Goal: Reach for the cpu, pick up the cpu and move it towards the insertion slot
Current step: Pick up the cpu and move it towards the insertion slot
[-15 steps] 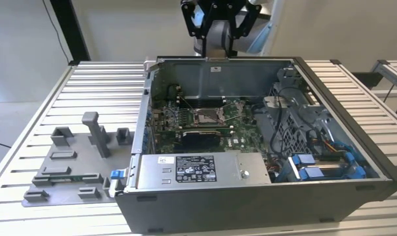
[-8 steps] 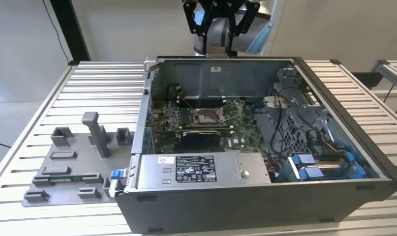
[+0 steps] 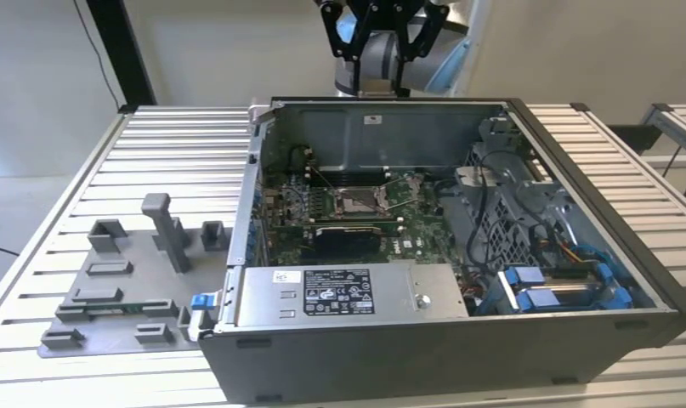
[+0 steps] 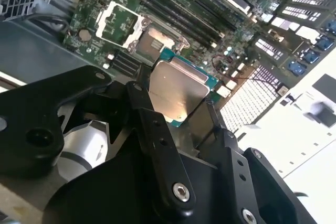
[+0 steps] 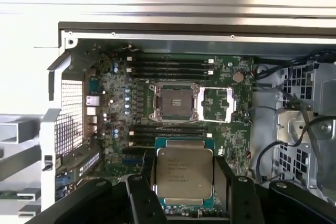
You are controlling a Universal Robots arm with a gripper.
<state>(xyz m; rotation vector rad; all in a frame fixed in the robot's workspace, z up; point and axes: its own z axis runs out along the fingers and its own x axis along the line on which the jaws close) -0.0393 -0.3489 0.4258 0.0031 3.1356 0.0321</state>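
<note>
The jaws (image 5: pixel 182 179) are closed on the cpu (image 5: pixel 185 173), one black finger (image 5: pixel 140 198) on each of two opposite edges, the silvery top turned toward the camera in both wrist views. That is the right hold: I judge the chip light, rigid and thin, with a slick metal lid, so edge contact with modest squeeze suits it, and the underside contacts look too delicate to touch. Beyond the jaws, past the held chip, lies the slot (image 5: pixel 175 102), its metal frame swung open beside it, dark centre bare. In the exterior view the arm (image 3: pixel 382 51) hangs above the case (image 3: pixel 615 280), well clear of the slot (image 3: pixel 354 201) on the green board, with grey blocks (image 3: pixel 116 280) on the tabletop (image 3: pixel 48 212) at that view's left.
</note>
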